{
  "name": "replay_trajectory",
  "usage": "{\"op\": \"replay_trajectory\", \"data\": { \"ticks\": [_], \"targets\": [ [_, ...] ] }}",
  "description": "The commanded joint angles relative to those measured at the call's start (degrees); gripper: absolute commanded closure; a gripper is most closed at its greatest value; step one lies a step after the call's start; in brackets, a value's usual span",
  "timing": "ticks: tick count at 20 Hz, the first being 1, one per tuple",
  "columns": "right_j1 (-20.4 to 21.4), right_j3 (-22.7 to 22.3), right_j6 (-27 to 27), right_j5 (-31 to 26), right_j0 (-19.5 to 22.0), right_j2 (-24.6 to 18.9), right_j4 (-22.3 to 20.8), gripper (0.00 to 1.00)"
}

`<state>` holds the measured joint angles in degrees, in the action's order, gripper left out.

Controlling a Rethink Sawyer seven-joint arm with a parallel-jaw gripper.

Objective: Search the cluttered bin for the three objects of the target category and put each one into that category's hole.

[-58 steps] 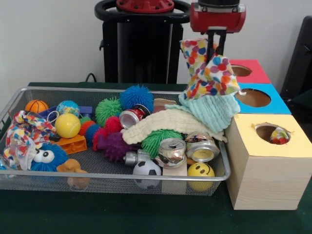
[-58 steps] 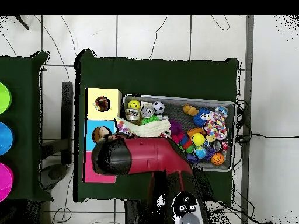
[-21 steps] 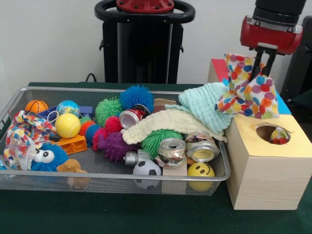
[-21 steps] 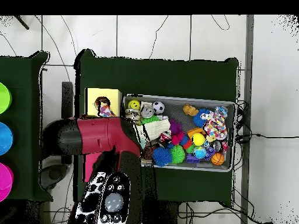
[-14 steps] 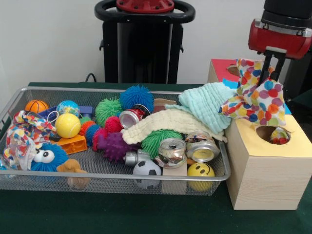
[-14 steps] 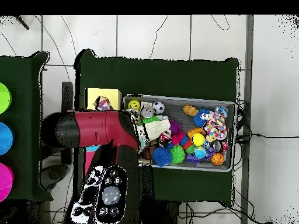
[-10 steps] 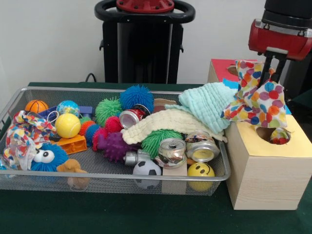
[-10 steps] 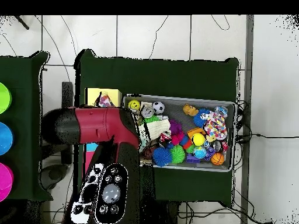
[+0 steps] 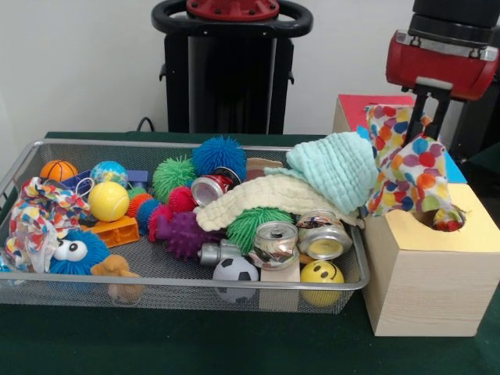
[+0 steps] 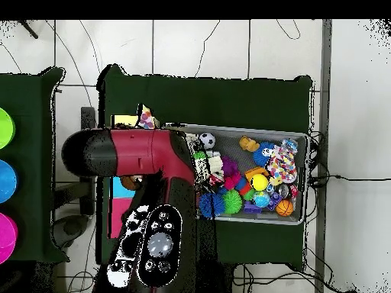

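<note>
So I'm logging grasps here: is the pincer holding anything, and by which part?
Yes: the pincer holds the dotted cloth by its middle; the lower part hangs down over the yellow box's hole.

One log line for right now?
gripper | shut on dotted cloth | cloth hangs over yellow box hole | another cloth already inside | release not yet done

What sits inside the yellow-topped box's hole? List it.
Through the hole in the yellow-topped box, a scrap of multicoloured material shows. The spotted cloth, hanging from the gripper, drapes onto the hole's rim. Whatever lies deeper inside is hidden.
</note>
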<state>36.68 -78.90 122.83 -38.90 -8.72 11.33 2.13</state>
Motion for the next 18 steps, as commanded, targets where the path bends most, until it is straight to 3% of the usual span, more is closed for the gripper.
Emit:
{"op": "replay_trajectory", "data": {
  "ticks": [1, 11, 18],
  "targets": [
    [-3.7, 1.1, 9.2, -1.6, 1.6, -2.9, 2.3, 1.0],
    [-6.6, 2.5, 10.3, 1.8, 1.2, -2.9, 2.5, 1.0],
    [-5.9, 3.1, 12.8, -1.4, -1.1, -1.5, 3.5, 1.0]
  ]
}}
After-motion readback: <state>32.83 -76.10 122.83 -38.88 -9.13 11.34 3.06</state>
